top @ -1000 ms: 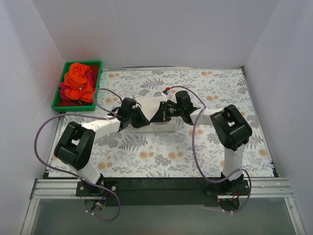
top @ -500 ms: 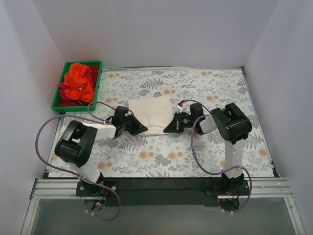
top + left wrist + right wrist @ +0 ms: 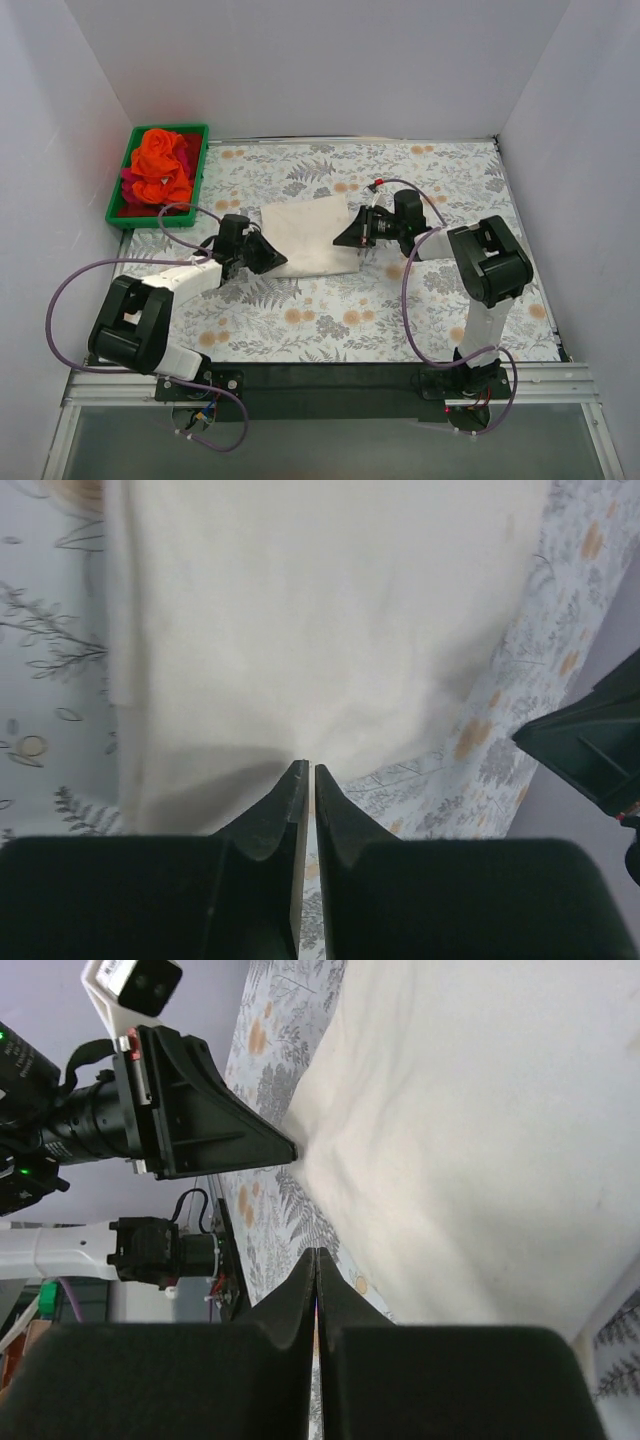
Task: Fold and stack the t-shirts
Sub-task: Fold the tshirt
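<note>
A cream t-shirt (image 3: 310,232) lies folded into a flat rectangle on the floral tablecloth, and also shows in the left wrist view (image 3: 320,610) and the right wrist view (image 3: 480,1140). My left gripper (image 3: 284,261) is slightly open and low at the shirt's left near corner; its tips (image 3: 306,767) touch the cloth's edge without gripping it. My right gripper (image 3: 337,242) is shut at the shirt's right edge, its tips (image 3: 317,1252) over the cloth just inside that edge. Orange t-shirts (image 3: 160,165) and a red-magenta one (image 3: 135,195) lie crumpled in the bin.
A green bin (image 3: 117,196) stands at the back left corner. White walls close in the table on three sides. Purple cables loop from both arms over the tablecloth (image 3: 330,310). The right gripper shows at the right edge of the left wrist view (image 3: 590,750).
Both grippers came off the top of the cream shirt, swept toward its near edge, then moved apart to its left and right sides. The shirt now lies flat and uncovered.
</note>
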Motion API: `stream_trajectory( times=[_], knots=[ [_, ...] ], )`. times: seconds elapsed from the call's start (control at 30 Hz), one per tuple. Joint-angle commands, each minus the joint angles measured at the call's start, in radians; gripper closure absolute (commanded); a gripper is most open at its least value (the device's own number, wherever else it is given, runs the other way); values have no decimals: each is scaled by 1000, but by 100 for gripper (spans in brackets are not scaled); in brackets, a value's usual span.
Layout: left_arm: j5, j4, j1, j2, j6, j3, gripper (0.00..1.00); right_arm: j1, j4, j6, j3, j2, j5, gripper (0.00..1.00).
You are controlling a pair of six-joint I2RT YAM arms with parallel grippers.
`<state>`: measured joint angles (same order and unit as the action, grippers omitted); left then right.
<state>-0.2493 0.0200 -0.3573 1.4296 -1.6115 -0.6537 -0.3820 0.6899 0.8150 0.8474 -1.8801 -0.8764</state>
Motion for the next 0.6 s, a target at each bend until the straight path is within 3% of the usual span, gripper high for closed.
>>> stream_trajectory(
  times=[0.0, 0.2, 0.33, 0.57],
  knots=[
    [44, 14, 34, 37, 3, 58, 92, -3, 8, -5, 53, -97, 36, 99],
    [3, -11, 104, 86, -48, 180, 94, 25, 5, -46, 38, -214, 91, 99],
    [-8, 17, 121, 26, -42, 186, 93, 57, -12, -62, 12, -180, 82, 99],
    [34, 84, 121, -106, 27, 49, 76, 54, -81, -62, 134, -82, 85, 99]
  ],
)
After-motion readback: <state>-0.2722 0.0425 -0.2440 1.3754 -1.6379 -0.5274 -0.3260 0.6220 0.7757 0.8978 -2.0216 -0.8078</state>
